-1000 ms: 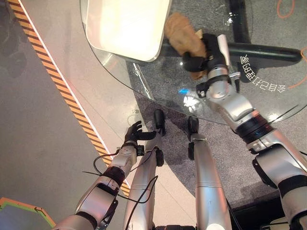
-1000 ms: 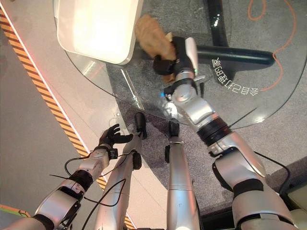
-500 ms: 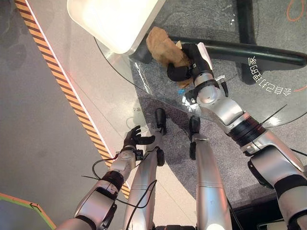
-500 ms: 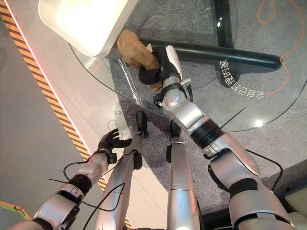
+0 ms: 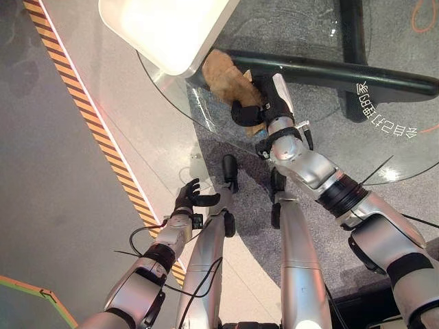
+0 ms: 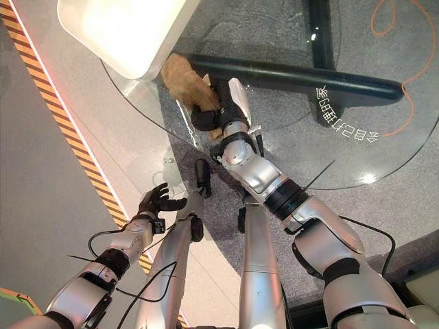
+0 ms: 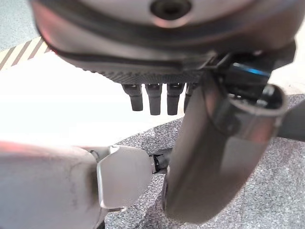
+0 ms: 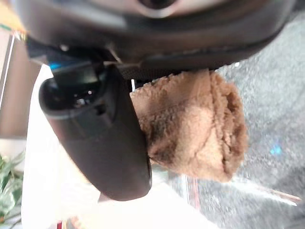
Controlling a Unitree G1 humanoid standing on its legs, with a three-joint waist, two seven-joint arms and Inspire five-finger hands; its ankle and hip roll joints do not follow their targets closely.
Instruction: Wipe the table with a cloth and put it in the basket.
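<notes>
We see round clear glass table point(image 5: 384, 147) at far side of scene, white rectangular basket point(image 5: 164, 31) resting on its far left part. Right hand point(image 5: 264, 103) reaches over table's near edge, fingers and thumb curled tight around bunched tan fluffy cloth point(image 5: 223, 79). Cloth sits on glass, just beside basket's near right corner; whether it touches basket, we cannot tell. Left hand point(image 5: 192, 199) hangs low at near left, above grey floor point(image 5: 55, 205) beside orange-and-black striped floor tape point(image 5: 103, 151), fingers loosely spread, holding nothing.
</notes>
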